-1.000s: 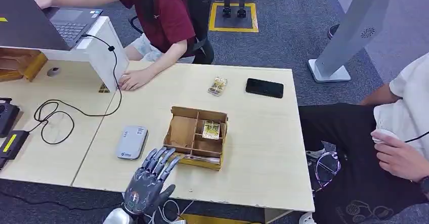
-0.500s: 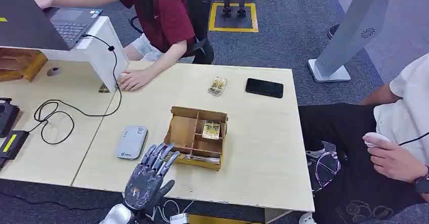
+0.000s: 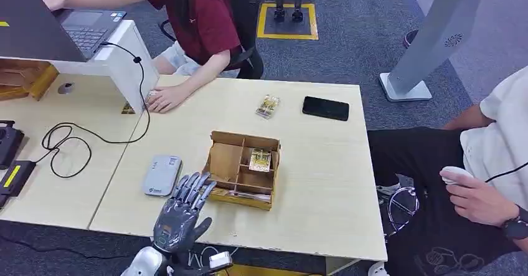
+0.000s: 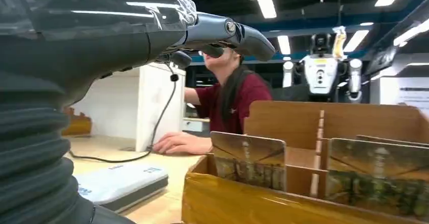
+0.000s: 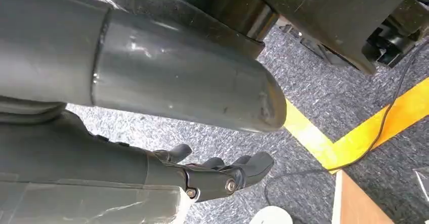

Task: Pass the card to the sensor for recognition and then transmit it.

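Left hand poised at the card box, nothing picked up yet.

The left hand (image 3: 180, 217) hovers with fingers apart and holding nothing, just at the near-left corner of the cardboard box (image 3: 225, 164) on the counter (image 3: 324, 182). A card (image 4: 248, 159) stands upright in the box's near slot, printed with a greenish scene; the grey sensor (image 3: 162, 174) lies flat just left of the box. Grasping, scanning and passing all seem left to do. The right hand (image 5: 217, 176) hangs over the floor, fingers loosely apart, holding nothing.
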